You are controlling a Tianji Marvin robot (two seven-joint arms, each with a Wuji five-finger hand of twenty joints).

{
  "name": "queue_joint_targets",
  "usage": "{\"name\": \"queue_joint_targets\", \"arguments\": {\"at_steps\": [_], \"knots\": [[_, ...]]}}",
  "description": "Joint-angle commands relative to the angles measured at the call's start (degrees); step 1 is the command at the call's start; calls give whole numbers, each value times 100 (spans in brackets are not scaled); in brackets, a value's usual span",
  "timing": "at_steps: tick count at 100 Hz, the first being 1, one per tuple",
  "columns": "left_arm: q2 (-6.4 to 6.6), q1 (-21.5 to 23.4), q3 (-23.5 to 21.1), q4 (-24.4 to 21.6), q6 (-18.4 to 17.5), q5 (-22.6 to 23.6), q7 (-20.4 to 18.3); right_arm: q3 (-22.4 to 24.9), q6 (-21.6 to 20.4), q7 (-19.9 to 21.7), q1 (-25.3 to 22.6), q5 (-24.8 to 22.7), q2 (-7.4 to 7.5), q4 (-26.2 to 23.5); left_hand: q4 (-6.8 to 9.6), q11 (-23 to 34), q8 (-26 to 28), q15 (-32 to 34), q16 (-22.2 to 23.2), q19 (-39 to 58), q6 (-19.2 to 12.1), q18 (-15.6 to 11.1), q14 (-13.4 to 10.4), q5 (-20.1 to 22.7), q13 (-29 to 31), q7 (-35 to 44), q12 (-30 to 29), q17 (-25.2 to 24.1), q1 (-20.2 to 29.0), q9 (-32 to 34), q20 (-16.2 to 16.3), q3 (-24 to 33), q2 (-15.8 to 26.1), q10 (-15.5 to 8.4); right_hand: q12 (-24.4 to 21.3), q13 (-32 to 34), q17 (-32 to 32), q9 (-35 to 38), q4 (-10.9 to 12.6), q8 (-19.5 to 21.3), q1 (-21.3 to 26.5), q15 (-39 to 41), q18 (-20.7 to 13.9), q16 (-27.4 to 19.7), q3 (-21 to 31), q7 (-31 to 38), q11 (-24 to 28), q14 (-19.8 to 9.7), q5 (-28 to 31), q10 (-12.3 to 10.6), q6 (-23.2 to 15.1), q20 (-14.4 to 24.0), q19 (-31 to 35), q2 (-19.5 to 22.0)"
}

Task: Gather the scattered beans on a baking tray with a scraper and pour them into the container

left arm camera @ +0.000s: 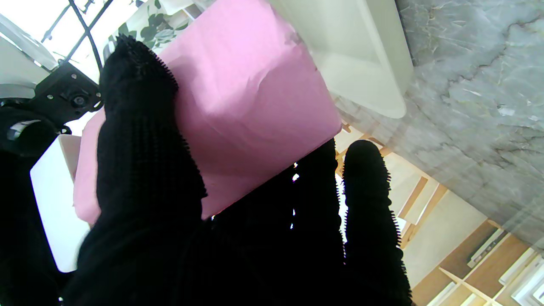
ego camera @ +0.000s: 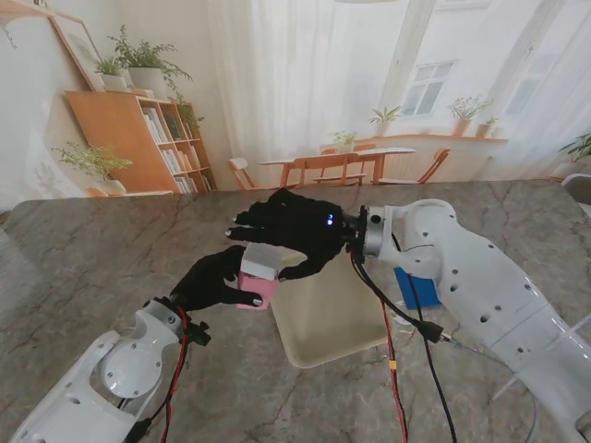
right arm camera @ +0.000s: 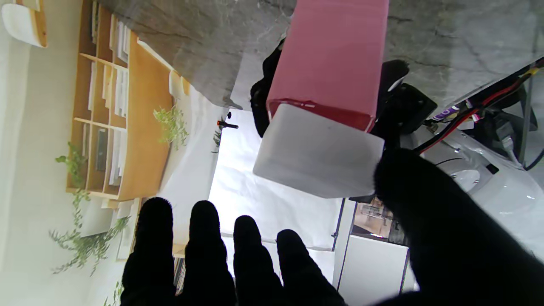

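Fingers (left arm camera: 148,170) of the left hand (ego camera: 214,280), in black knit gloves, wrap a pink box-shaped container (ego camera: 261,287) with a white top block (ego camera: 261,261), lifted off the worktop (ego camera: 83,268) just beside the tray's left edge. Right hand (ego camera: 294,226), also black-gloved, hovers over the container's top; four fingers (right arm camera: 204,250) stretched out and apart, thumb near the white block, contact unclear, nothing gripped. Cream baking tray (ego camera: 332,318), shallow with rounded corners and a smooth surface, lies flat on the grey marble-look worktop; no beans visible in it. Blue flat object (ego camera: 417,288) sits beside the tray's right edge, partly hidden by the right arm.
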Motion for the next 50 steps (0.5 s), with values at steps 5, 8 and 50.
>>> {"name": "queue_joint_targets", "arguments": {"at_steps": [5,8,50], "knots": [[-19,-1,21,-12,-16,-37,4,-170,-46,24,191,2,-17,162,101,939,551,215,85,149,-862,-4,-193,459,124,1622,398,-15,1334,615,171,1044,1026,-928,-44,91,103,-13,59,516,-123,221,-111,-73,1110,98,235,-48,-133,-111,-58,-104,227,-385],[-20,-1,23,-11,-19,-39,4,-249,-23,-102,249,-69,-16,211,102,940,551,215,85,148,-863,-6,-192,463,124,1624,398,-17,1339,616,171,1048,1033,-930,-1,251,213,131,40,969,-131,303,-117,-41,1292,223,337,-134,-192,-224,-131,-60,286,-452],[-23,6,18,-16,-20,-40,19,-968,119,-1017,690,-201,-109,760,100,939,551,214,85,151,-859,-11,-194,452,120,1622,400,-19,1329,610,171,1043,1036,-926,1120,2117,1356,1785,-88,3009,-11,1350,-437,698,1967,1851,2047,-1373,558,-2051,-1869,236,626,-928]]}}
